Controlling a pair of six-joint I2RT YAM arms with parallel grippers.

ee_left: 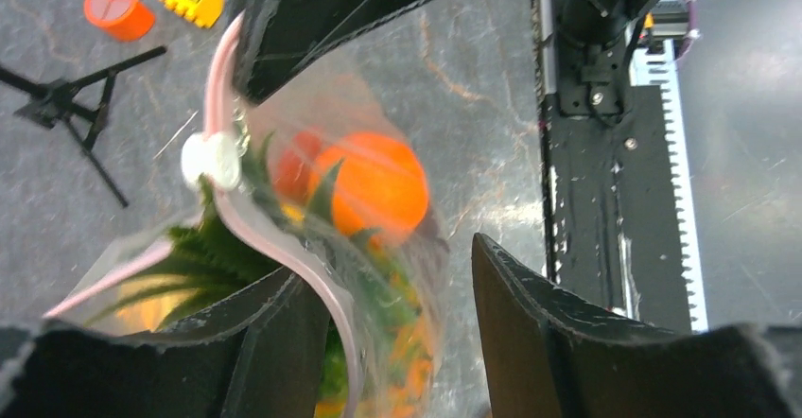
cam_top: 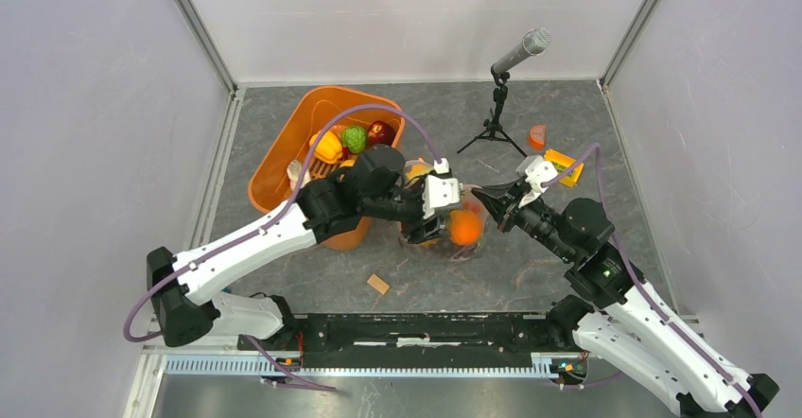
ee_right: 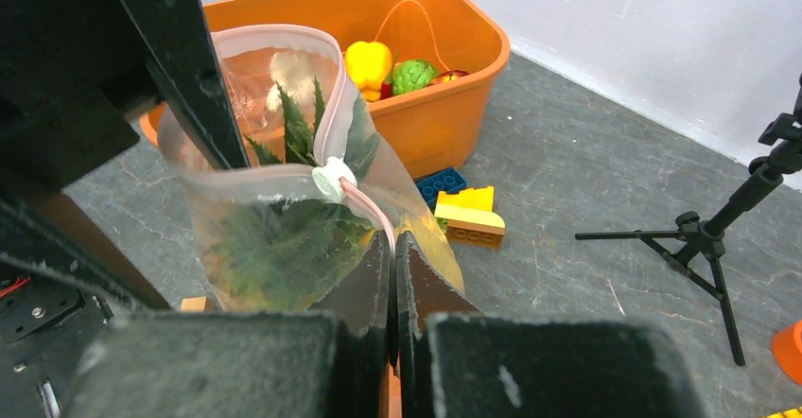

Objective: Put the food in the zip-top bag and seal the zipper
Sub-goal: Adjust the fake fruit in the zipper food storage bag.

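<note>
The zip-top bag (cam_top: 437,221) hangs between both grippers over the table's middle. It holds an orange fruit (ee_left: 374,186) and a pineapple with green leaves (ee_right: 284,238). My right gripper (ee_right: 394,238) is shut on the pink zipper (ee_right: 369,212), just beyond the white slider (ee_right: 329,180). My left gripper (ee_left: 388,257) is open, its fingers either side of the bag's mouth edge, one finger (ee_left: 265,342) against the zipper strip. The mouth is open past the slider. More food, a yellow pepper (cam_top: 328,146), a green piece (cam_top: 354,138) and a red piece (cam_top: 380,132), lies in the tub.
An orange tub (cam_top: 284,158) stands at the back left, close behind the left arm. A microphone on a black tripod (cam_top: 494,125) stands at the back. Yellow (cam_top: 563,161) and orange (cam_top: 536,136) blocks lie at the right; a wooden block (cam_top: 378,284) lies near the front.
</note>
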